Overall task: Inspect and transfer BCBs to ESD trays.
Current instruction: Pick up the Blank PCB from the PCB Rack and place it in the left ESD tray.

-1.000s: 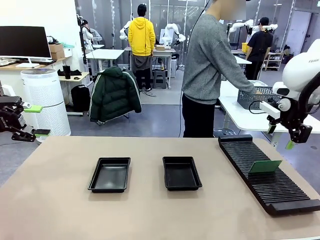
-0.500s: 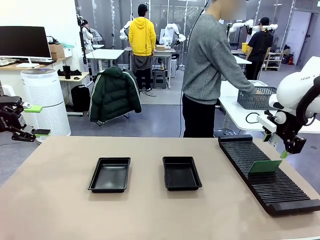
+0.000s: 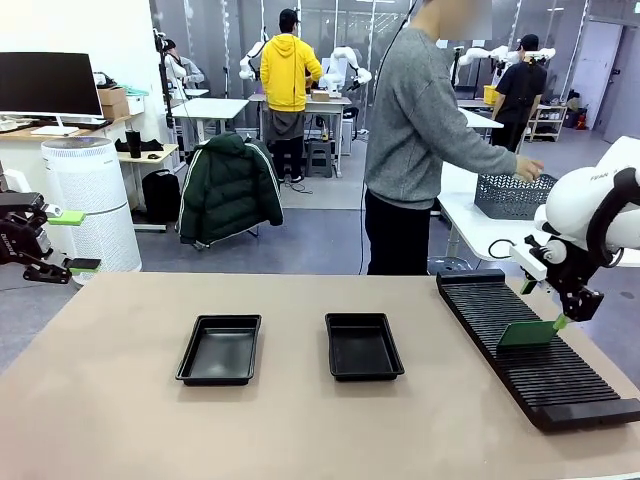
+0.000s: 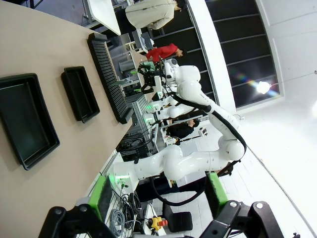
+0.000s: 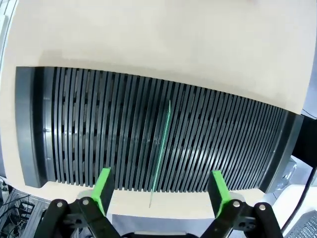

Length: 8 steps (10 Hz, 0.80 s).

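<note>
On the tan table [image 3: 120, 420], two shallow black rectangular plastic trays with sloping rims lay side by side, a little apart: the left tray [image 3: 220, 348] and the right tray [image 3: 363, 345]. Both floors were bare. To the robot's right of them, a long black ribbed plastic rack [image 3: 560, 385] ran along the table edge. One thin flat green rectangular circuit board [image 3: 530, 333] stood on edge in a slot near the rack's middle, leaning slightly.

The right gripper [image 3: 563, 318], black with green pads, hung at the board's upper right corner. In the right wrist view, the right gripper [image 5: 159, 181] was spread wide. The circuit board [image 5: 161, 148] appeared edge-on between the two pads, clear of both, and nothing was grasped.

The left gripper [image 3: 78, 242] was held off the table's left edge, level with its far side. In the left wrist view, the left gripper [image 4: 158, 191] was likewise wide apart, with nothing between its pads.

Beyond the far edge, a person in a grey sweater [image 3: 420, 130] stood turned toward another table, one hand [image 3: 528, 168] over a grey mesh basket [image 3: 510, 195].
</note>
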Motion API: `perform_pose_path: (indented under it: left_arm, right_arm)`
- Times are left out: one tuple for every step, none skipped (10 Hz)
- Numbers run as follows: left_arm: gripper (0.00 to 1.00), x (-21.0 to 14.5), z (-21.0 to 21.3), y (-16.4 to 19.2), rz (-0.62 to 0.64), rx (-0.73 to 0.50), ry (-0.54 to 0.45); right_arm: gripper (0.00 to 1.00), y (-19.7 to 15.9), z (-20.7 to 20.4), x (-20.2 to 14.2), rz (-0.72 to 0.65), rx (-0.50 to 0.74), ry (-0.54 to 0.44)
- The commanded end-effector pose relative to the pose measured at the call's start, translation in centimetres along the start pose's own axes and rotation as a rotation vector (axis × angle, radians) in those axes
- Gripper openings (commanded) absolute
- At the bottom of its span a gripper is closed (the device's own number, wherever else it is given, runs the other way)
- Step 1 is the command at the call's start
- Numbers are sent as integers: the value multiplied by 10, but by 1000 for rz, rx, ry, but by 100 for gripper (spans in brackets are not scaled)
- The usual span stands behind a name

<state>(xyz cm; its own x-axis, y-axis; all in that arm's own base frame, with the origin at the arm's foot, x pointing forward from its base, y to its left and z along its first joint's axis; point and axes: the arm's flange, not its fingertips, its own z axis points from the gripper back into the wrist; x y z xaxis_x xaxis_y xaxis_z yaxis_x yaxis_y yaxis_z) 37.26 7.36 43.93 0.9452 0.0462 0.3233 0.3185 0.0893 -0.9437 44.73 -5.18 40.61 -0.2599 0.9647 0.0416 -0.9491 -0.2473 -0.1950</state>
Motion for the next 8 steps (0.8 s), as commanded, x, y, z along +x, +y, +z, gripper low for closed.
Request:
perform_pose_path:
  left_arm:
    - [100,0,0,-1,1,-2,0]
    - [100,0,0,-1,1,-2,0]
    - [100,0,0,-1,1,-2,0]
    - [100,0,0,-1,1,-2,0]
    - [100,0,0,-1,1,-2,0]
    - [100,0,0,-1,1,-2,0]
    - [100,0,0,-1,1,-2,0]
    - [100,0,0,-1,1,-2,0]
  right_arm:
    - [100,4,-19,-4,27,-35,-13]
    - [100,5,-23,-4,25,-40,-18]
    - [100,7,-28,-4,23,-40,-24]
    - [100,7,-32,-3,17,-46,-26]
    - [100,8,-35,-2,9,-54,-22]
    - [100,9,-35,-1,0,-67,-19]
    - [100,11,-36,0,-9,-69,-8]
    - [97,13,-36,2,-23,-78,4]
